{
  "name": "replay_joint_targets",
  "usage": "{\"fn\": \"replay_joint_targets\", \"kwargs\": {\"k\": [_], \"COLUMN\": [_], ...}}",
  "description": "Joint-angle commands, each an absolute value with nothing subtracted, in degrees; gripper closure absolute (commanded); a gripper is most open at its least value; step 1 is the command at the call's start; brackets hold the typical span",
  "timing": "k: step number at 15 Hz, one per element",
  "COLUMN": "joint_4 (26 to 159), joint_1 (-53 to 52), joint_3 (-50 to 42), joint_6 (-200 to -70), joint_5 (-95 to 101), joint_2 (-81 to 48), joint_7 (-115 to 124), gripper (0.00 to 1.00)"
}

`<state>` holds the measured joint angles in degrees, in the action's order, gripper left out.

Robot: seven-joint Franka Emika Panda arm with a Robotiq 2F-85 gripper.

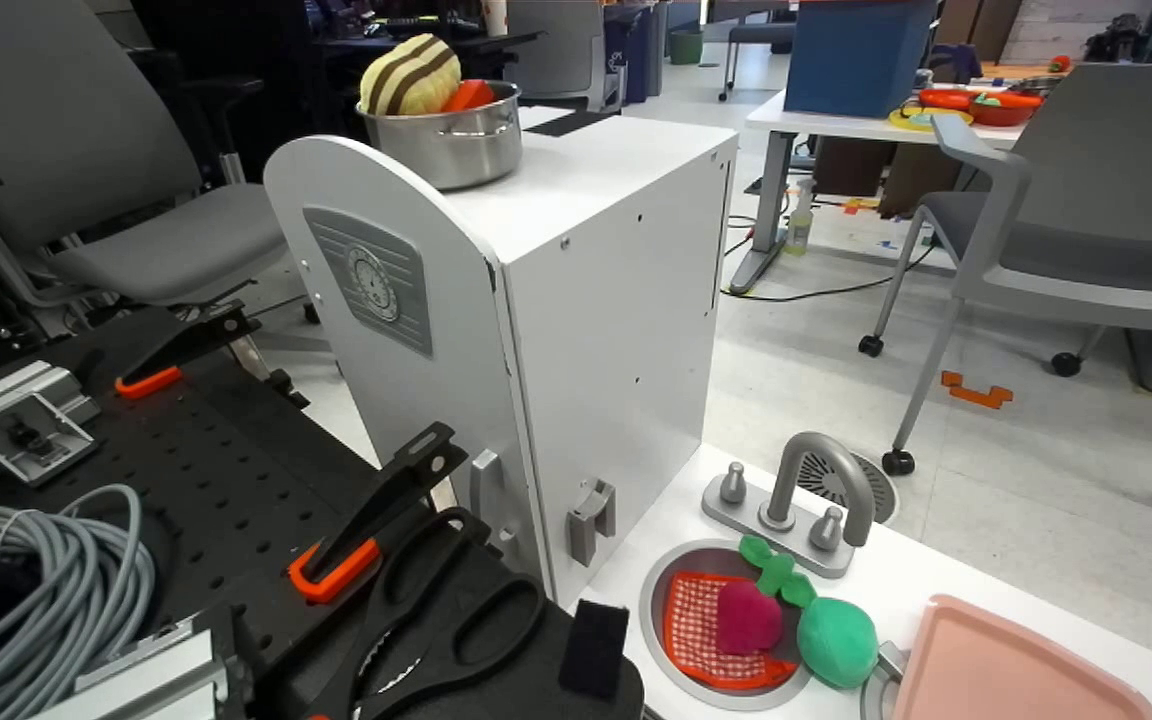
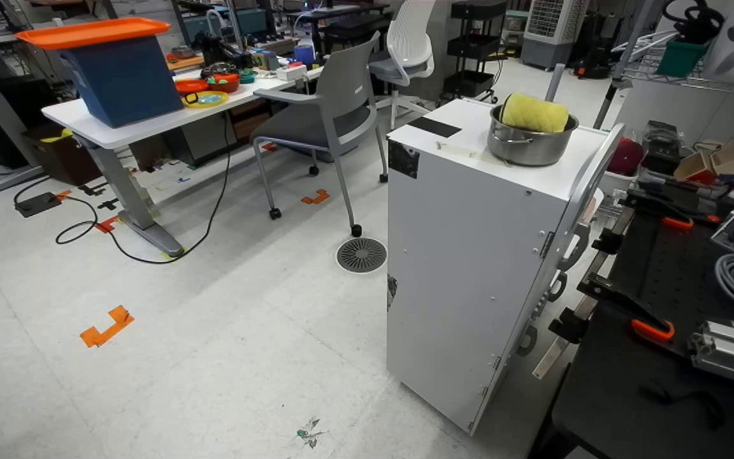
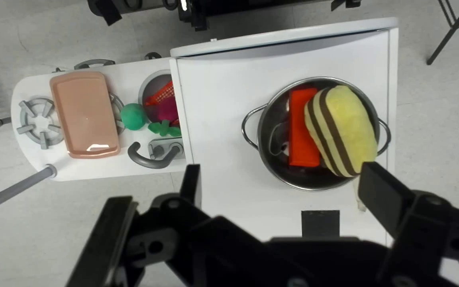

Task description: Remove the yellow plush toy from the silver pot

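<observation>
Poking above the rim of the shiny round silver metal pot (image 1: 466, 155), the soft yellow plush toy (image 3: 345, 129) with dark brown stripes lies in it beside a bright red-orange rectangular object (image 3: 299, 137), right of centre in the wrist view. Along the bottom of that view, the black two-fingered gripper (image 3: 281, 175) has its fingers spread wide apart.
</observation>
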<state>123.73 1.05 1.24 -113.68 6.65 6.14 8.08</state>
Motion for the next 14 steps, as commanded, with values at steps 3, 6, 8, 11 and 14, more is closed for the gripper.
{"fn": "replay_joint_targets", "kwargs": {"k": [3, 6, 8, 11, 14], "joint_4": [122.9, 123.1, 123.1, 123.4, 123.4], "joint_1": [0.4, -0.3, -0.6, -0.8, -1.0], "joint_3": [1.1, 1.3, 1.3, 1.4, 1.5], "joint_6": [-113.7, -113.8, -113.7, -113.7, -113.7], "joint_5": [4.4, 1.9, 0.7, 0.6, 1.4], "joint_2": [3.1, 2.4, 1.9, 1.1, 0.1], "joint_7": [6.6, 4.4, 3.5, 2.8, 2.0], "gripper": [0.00, 0.00, 0.00, 0.00, 0.00]}}
